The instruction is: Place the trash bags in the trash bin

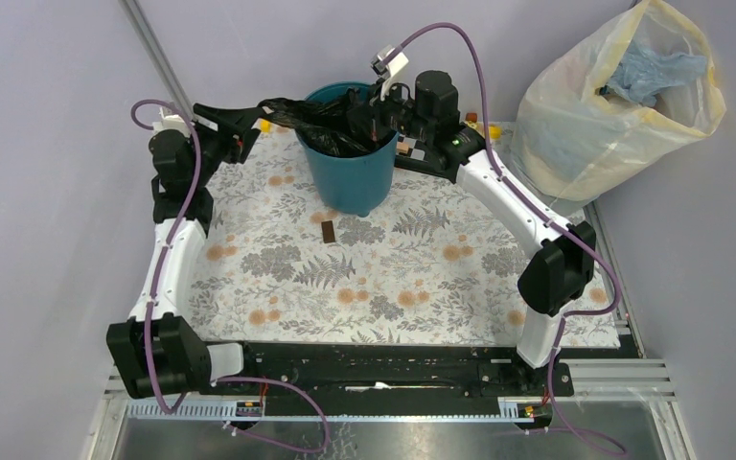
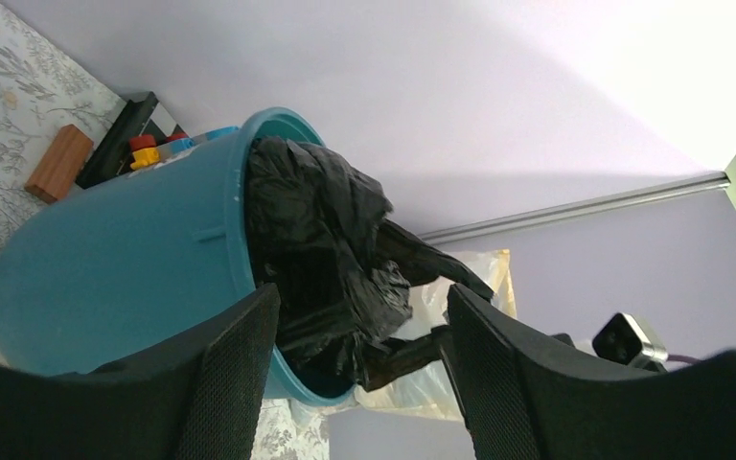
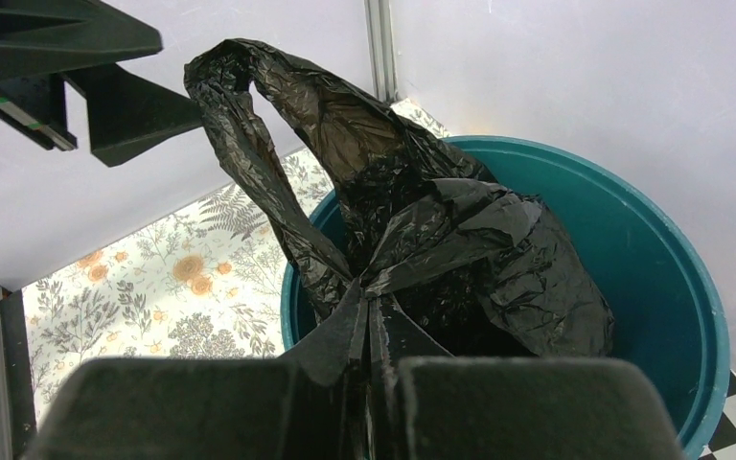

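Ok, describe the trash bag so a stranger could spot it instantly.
Find the floral-cloth table; at its far edge stands a round teal bin. The trash bag is the crumpled film stuffed in the bin's mouth, one loop stretched out leftward. It is glossy black and opaque, unlike the pale translucent sack to the right of the table.

**Soft light, one burnt corner**

Overhead, the light is soft and even; my arms throw only faint shadows on the table (image 1: 393, 278). In my left wrist view the wall (image 2: 652, 67) burns out to white at upper right, and my left gripper (image 2: 362, 307) is a dark, blurred mass close to the lens. My right gripper (image 3: 374, 383) is equally out of focus, while the bag (image 3: 479, 249) is sharp, its wrinkles glinting. The bin (image 3: 661, 287) is shadowed inside.
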`<state>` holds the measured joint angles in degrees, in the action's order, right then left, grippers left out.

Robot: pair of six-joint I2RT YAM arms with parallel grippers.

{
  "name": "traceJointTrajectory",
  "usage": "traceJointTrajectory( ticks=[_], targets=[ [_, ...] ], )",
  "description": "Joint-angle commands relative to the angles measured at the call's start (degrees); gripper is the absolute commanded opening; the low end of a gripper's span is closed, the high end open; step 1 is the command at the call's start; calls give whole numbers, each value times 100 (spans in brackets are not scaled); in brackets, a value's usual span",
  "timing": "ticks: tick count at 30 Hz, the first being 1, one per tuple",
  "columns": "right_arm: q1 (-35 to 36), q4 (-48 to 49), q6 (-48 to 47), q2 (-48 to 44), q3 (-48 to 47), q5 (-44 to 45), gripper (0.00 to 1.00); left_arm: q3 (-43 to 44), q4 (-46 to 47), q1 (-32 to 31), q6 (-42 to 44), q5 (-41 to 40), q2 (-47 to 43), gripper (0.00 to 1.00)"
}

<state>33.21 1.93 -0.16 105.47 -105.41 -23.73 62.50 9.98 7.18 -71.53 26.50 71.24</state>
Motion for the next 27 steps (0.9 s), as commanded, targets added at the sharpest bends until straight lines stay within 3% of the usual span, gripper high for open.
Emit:
traceJointTrajectory(
  ticks=[1, 8, 11, 13, 16, 20, 27],
  targets=[
    [-33, 159, -54, -399, 20, -161, 0, 370, 260, -14, 88, -149, 258, 67],
    [-32, 163, -54, -441, 60, -169, 0, 486, 659, -109, -142, -23, 595, 66],
    [-30, 181, -27, -452, 70, -133, 0, 505, 706, -204, -243, -144, 679, 58],
    [-34, 258, -19, -488, 130, -101, 0, 518, 791, -278, -258, -247, 713, 44],
    [-29, 219, 133, -567, 143, 82, 0, 650, 738, -309, -108, -218, 801, 1],
    [-33, -16, 245, -831, 219, 826, 0, 783, -117, -313, 560, -580, 479, 0],
    [-81, -443, 677, -1360, 647, 2616, 0, 362, -446, -311, 759, -777, -116, 0]
  ],
)
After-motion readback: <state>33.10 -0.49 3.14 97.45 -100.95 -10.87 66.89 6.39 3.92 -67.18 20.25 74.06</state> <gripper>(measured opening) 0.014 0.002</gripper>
